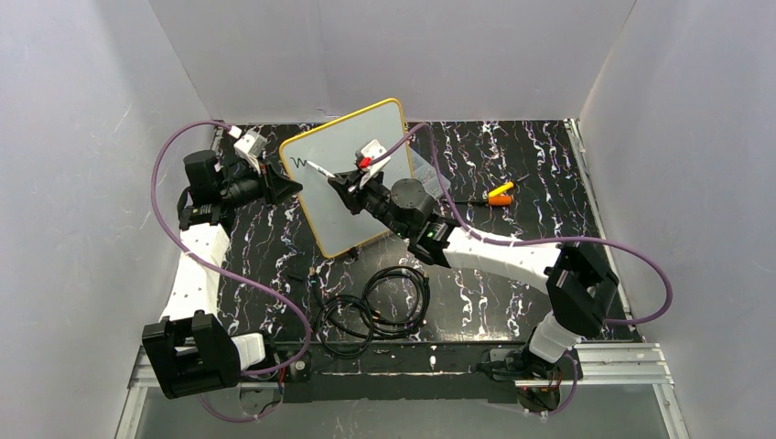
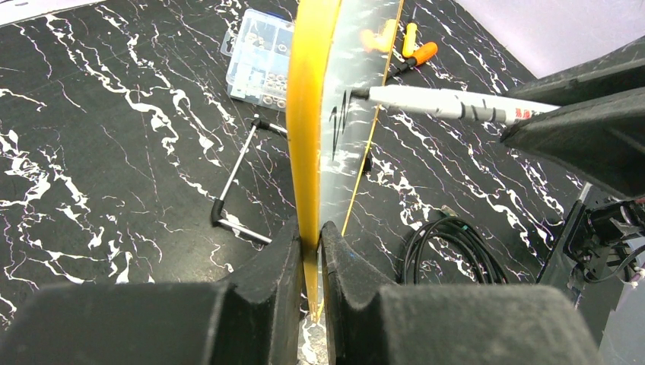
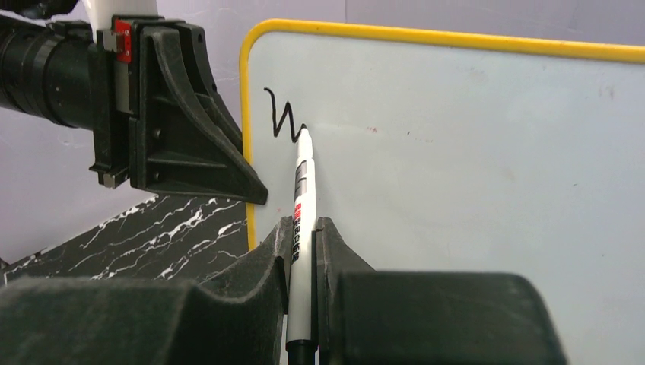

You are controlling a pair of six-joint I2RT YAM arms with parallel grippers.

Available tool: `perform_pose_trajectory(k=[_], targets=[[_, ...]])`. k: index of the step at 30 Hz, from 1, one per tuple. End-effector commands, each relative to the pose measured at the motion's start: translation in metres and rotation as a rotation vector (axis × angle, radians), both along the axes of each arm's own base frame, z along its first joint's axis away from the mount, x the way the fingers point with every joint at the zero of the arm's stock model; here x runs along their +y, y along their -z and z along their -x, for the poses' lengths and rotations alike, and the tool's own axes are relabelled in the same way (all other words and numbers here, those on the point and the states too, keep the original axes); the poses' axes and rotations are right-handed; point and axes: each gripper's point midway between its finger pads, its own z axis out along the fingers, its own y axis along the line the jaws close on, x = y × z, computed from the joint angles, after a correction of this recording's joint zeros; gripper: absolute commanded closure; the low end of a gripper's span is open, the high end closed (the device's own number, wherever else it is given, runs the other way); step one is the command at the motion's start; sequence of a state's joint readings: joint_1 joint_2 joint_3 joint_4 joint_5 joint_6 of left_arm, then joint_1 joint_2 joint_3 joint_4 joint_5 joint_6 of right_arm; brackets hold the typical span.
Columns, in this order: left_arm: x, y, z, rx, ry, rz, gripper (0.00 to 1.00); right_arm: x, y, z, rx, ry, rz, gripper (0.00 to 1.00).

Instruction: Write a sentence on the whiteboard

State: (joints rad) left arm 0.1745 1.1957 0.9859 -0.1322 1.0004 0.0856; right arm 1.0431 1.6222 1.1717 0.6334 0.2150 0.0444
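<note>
Overall: whiteboard (image 1: 352, 178) stands tilted on edge over the black, white-veined table (image 1: 512, 165), between both arms.
Material: glossy white face, thin yellow frame, rounded corners.
Sentence (image 3: 281, 118): only a black zigzag "W" near the board's upper left corner.
Marker (image 3: 303, 198): long white barrel pointing up at the board, tip touching the stroke's end.
Left gripper (image 2: 310, 232): pinched on the board's yellow edge.
Right gripper (image 3: 303, 228): clamped around the marker.
Left wrist: clear compartment box (image 2: 258, 57) and metal stand (image 2: 236, 175) behind the board.
</note>
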Motion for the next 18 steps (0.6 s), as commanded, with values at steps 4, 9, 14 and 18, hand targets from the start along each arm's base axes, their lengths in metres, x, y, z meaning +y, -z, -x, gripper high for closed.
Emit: perform_pose_trajectory(k=[4,9,14,18], targets=[[-0.0109,0.0034,0.0204,0.052,0.048,0.025,1.00,-0.0090,-0.0588,-0.0171,-0.095,0.086,-0.110,0.99],[-0.0104,0.0033,0.0204,0.051,0.045,0.022,1.00,-0.0052,-0.0590,-0.0180,-0.096,0.079,-0.108,0.99],[-0.0098,0.0041,0.0197,0.054,0.040,0.020,1.00,-0.0062,-0.0544,-0.0162,-0.092,0.074,-0.097,0.99],[-0.0080,0.0048,0.0186,0.053,0.025,0.012,1.00,-0.0071,-0.0541,-0.0120,-0.093,0.056,-0.094,0.99]])
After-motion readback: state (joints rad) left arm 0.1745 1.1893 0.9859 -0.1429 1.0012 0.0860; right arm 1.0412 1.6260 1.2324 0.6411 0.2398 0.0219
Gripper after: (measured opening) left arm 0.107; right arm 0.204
